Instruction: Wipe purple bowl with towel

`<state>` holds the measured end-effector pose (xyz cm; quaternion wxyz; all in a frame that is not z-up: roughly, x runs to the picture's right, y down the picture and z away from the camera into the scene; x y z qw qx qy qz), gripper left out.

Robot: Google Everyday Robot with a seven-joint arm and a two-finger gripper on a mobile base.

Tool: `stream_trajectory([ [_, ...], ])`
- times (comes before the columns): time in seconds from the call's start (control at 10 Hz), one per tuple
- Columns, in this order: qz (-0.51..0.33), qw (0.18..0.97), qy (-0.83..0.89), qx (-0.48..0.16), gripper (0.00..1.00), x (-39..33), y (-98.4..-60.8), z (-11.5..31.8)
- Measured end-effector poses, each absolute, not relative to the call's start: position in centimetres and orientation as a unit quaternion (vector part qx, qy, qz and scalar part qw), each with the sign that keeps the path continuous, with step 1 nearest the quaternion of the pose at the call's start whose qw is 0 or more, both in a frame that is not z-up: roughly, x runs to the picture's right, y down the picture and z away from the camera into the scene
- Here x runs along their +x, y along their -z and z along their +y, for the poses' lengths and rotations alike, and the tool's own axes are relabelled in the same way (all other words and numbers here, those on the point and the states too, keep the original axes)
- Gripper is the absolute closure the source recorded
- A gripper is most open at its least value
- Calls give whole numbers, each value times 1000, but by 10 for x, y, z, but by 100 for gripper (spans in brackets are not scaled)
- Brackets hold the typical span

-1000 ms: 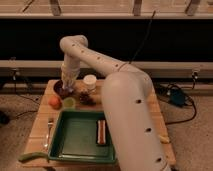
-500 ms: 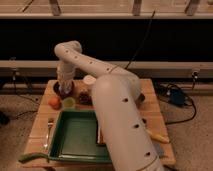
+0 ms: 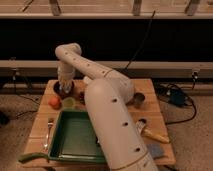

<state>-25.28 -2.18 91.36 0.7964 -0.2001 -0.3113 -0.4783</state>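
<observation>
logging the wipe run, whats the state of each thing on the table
pincer: down over the purple bowl, table's far left
purple bowl: upright, under the pincer
green tray: flat, partly hidden by the arm
metal cup: upright, right of the arm
fork: lying flat, left of the tray

Warm, yellowish indoor light all over, and on the dim side. The white arm (image 3: 107, 107) is the brightest thing here, lit from above along its top, its underside falling to grey. Behind it the dark wall band (image 3: 150, 40) goes almost black and gives nothing back, while the pale ledge (image 3: 100, 7) at the very top glows. The wooden table (image 3: 150, 107) reads a flat orange-tan, no hard glare anywhere. The green tray (image 3: 70, 140) darkens where the arm shades its right side. The gripper (image 3: 65, 88) sits in shadow low over the purple bowl (image 3: 71, 90), at the table's far left corner.
</observation>
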Motion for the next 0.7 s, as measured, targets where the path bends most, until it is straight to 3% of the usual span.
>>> stream_trajectory([
  [0.3, -308, 800, 477, -195, 100, -262, -926, -26],
  [0.7, -331, 783, 501, -165, 100, -293, -903, -31],
])
